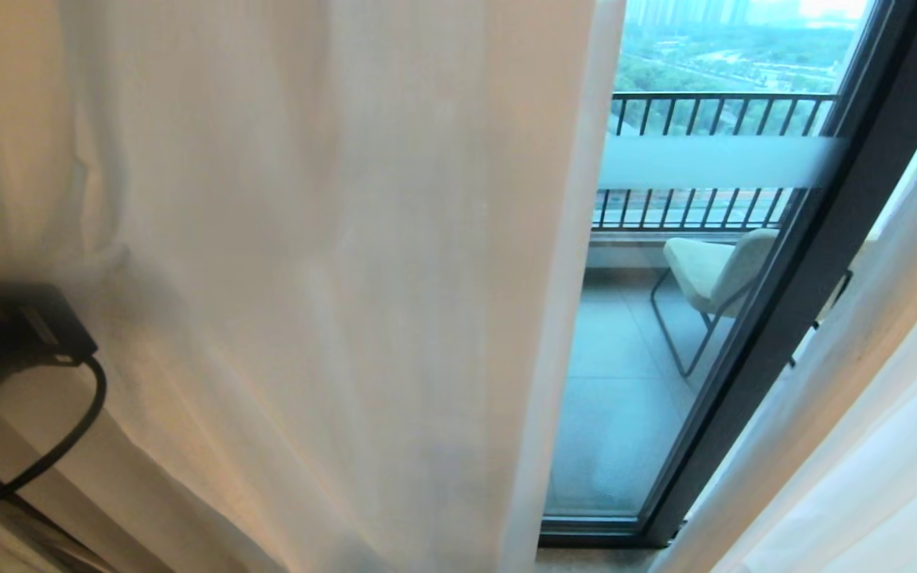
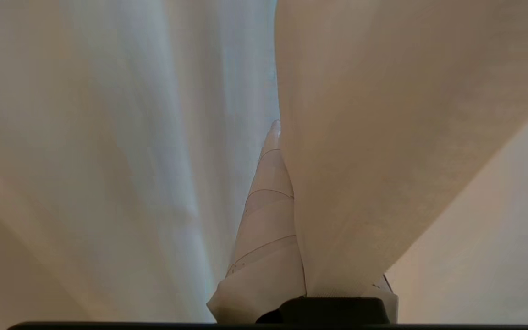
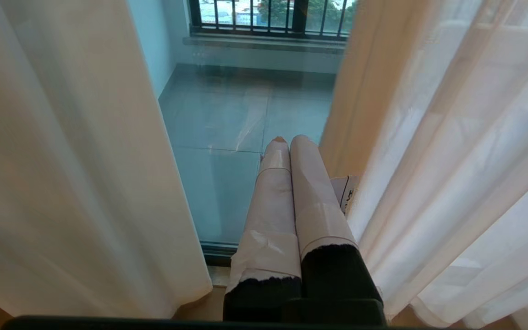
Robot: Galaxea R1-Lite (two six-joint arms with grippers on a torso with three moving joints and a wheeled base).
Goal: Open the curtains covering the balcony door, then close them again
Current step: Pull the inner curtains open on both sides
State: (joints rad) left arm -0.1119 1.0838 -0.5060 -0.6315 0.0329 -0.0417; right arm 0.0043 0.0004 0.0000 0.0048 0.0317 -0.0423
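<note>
The sheer white curtains hang in two panels, a wide left panel [image 1: 331, 278] and a right panel [image 1: 888, 382], with a gap between them. Through the gap shows the balcony door [image 1: 665, 318], glass crossed by a frosted band in a dark frame [image 1: 809, 263]. My left arm [image 1: 5, 334] is a dark shape in front of the left panel, where the fabric bunches. In the left wrist view the left gripper [image 2: 278, 126] is shut on a curtain fold [image 2: 383, 137] that covers one finger. The right gripper [image 3: 289, 139] is shut on nothing, pointing at the glass [image 3: 227, 128] between both panels.
Beyond the glass stand a pale chair [image 1: 713, 274] and a black-barred railing [image 1: 713, 111] on the tiled balcony. A black cable [image 1: 52, 454] loops below my left arm. The door's bottom track [image 3: 216, 252] meets a grey stone sill.
</note>
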